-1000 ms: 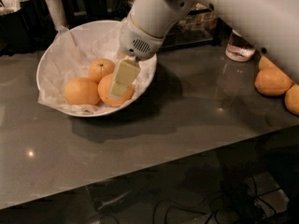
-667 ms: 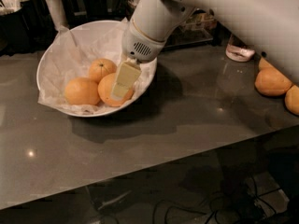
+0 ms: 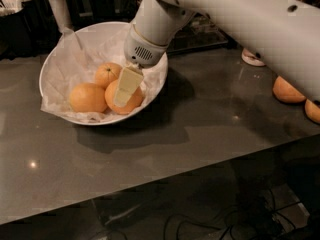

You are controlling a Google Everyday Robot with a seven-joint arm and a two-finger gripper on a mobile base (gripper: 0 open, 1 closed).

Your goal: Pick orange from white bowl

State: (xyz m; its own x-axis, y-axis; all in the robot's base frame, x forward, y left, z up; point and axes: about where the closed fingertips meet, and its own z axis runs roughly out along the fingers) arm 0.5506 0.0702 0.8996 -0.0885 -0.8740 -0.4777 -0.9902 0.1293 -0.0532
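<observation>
Tabletop [image 3: 150,154], grey and glossy, fills the near ground; on its left half stands the white bowl [image 3: 50,66], lined with crinkled paper, and in it three fruits crowd together; the orange [image 3: 131,102], the front-right one of the three, sits low in the bowl toward its near right wall; a second orange [image 3: 88,97] lies touching or nearly touching it on the left, and a smaller orange with a dark stem dot [image 3: 106,74] sits just behind the pair. The gripper [image 3: 126,88] comes down on a slant from the upper right, and its pale tip lies across the face of the orange, seemingly in contact; whether it is clamped on the fruit or merely resting there I cannot tell. So the fruit is straight under the tool, with neighbours at left and behind and free space only above and to the right; being round, it offers no long axis, and I judge the lift should go up and rightward along the arm's own line. Farther right, well apart from the bowl, two loose fruits [image 3: 286,90] rest beside the arm.
</observation>
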